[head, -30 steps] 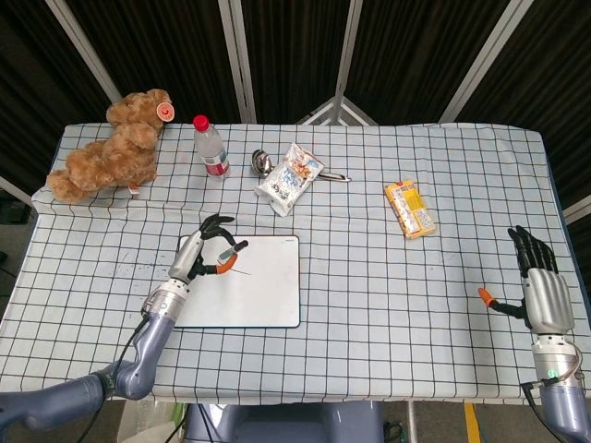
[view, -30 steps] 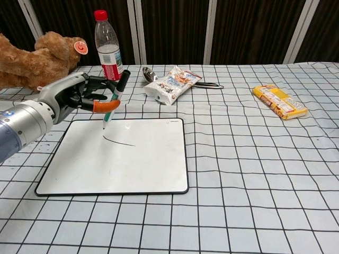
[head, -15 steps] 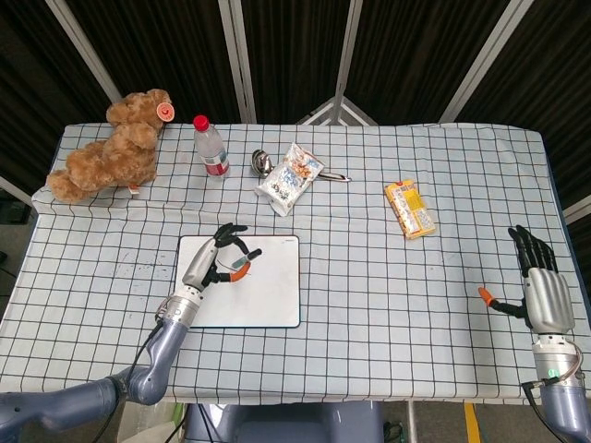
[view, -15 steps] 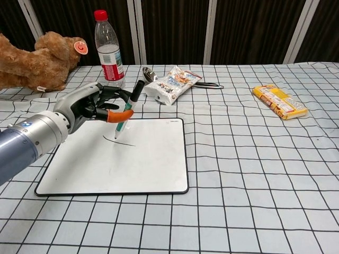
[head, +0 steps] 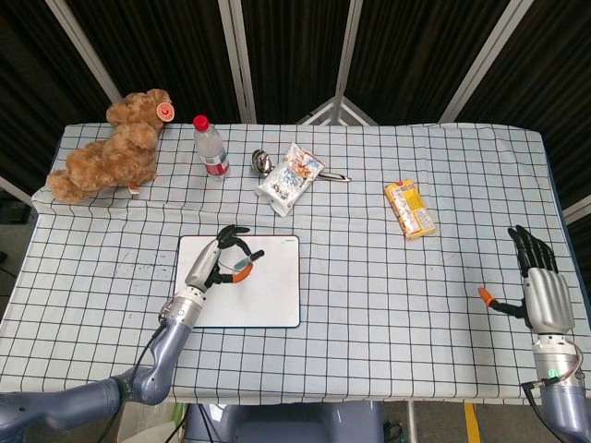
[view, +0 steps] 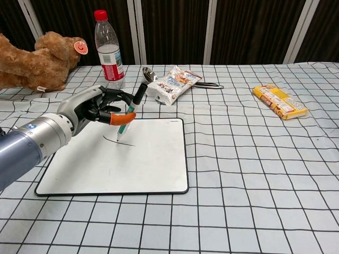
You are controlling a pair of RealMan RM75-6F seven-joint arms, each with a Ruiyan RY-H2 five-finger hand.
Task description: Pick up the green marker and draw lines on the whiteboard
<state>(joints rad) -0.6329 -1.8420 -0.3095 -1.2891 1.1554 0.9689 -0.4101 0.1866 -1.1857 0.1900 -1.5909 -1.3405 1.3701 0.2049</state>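
Observation:
My left hand (view: 95, 107) (head: 220, 261) holds the green marker (view: 130, 112) tilted, black cap end up, tip down on or just above the whiteboard (view: 153, 159) (head: 272, 300). The tip sits by a short dark curved line (view: 119, 141) drawn on the board's upper left part. The board lies flat on the checked tablecloth, left of centre. My right hand (head: 538, 281) rests far off at the table's right edge, fingers spread, holding nothing; the chest view does not show it.
Along the far side stand a brown teddy bear (view: 39, 61), a water bottle with a red cap (view: 108, 50), a metal spoon (view: 148, 74) and a snack bag (view: 170, 83). A yellow packet (view: 279, 101) lies at the right.
My left hand carried the marker right and slightly toward me over the board, from the start of the drawn line to about its middle. The right hand stayed still.

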